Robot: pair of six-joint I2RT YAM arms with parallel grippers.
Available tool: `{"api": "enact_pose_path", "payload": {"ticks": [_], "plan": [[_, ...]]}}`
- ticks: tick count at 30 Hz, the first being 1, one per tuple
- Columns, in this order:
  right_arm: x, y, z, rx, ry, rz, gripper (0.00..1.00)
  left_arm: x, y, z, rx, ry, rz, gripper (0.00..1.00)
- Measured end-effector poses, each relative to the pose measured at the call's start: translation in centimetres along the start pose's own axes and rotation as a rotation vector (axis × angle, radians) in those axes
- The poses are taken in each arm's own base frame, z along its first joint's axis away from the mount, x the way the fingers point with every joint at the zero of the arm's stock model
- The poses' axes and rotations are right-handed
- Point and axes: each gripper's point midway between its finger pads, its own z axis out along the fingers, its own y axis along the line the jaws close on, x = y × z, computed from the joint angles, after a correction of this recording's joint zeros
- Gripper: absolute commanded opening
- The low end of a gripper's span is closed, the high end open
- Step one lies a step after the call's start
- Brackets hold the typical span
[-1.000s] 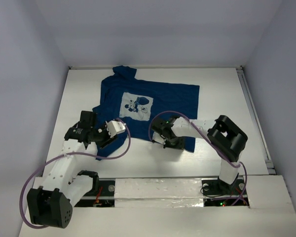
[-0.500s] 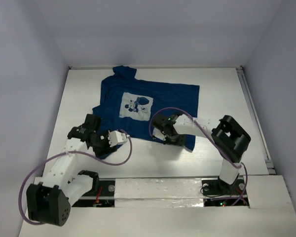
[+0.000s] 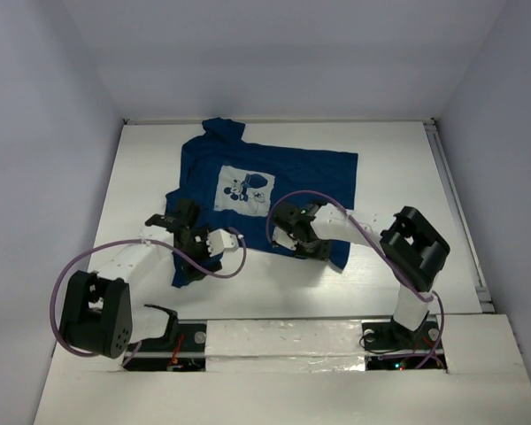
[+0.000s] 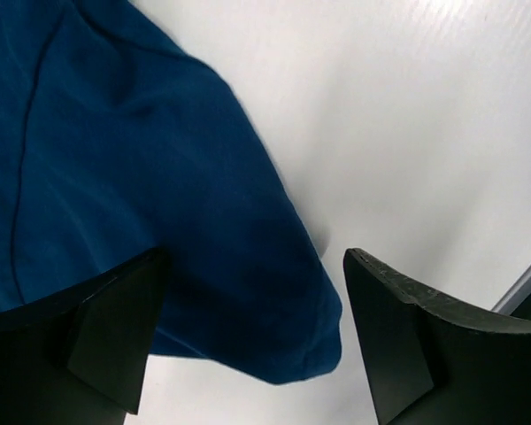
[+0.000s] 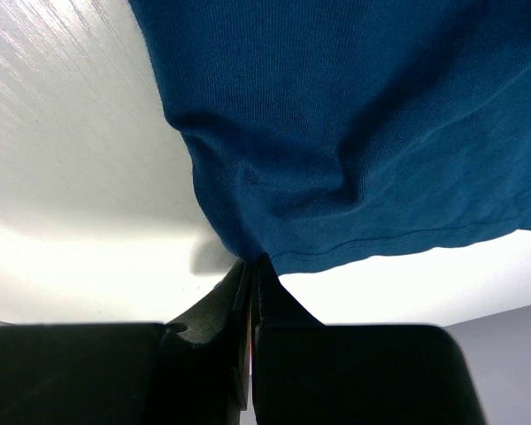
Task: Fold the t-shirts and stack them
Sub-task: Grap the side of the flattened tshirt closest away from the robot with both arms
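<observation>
From above, the t-shirt (image 3: 283,177) lies spread on the white surface (image 3: 407,168), its long axis running roughly from 9 to 3 o'clock. One sleeve points to 12, another to 7, and the pale graphic (image 3: 244,190) sits toward the 9 o'clock end. The left tool (image 3: 181,223) hangs over the shirt's 8 o'clock part and hides the cloth there. The right tool (image 3: 294,237) is at the near edge, toward 5 o'clock. Compared with a second ago, the left arm's elbow has swung up from the near corner and its tool has slid in toward the graphic; the right tool has barely shifted.

The left wrist view shows the left tool (image 4: 255,292) with its jaws standing wide apart — the t-shirt (image 4: 142,177) sleeve end lies flat between them, ungripped, on the bare surface (image 4: 407,106). Its upper part is cut off by the frame.

The right wrist view shows the right tool (image 5: 250,266) closed, pinching the t-shirt (image 5: 354,133) at a puckered hem edge above the surface (image 5: 62,133) — the pinched bit itself is hidden.
</observation>
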Motion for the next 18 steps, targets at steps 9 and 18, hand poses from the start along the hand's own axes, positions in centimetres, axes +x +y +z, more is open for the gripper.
{"api": "enact_pose_path", "payload": {"ticks": [9, 18], "plan": [[0.0, 0.1, 0.0, -0.008, 0.000, -0.001, 0.00, -2.3, 0.6, 1.0, -0.029, -0.049, 0.005, 0.76], [0.0, 0.2, -0.1, -0.010, -0.004, 0.000, 0.00, -2.5, 0.4, 2.8, -0.050, -0.041, -0.017, 0.44]]}}
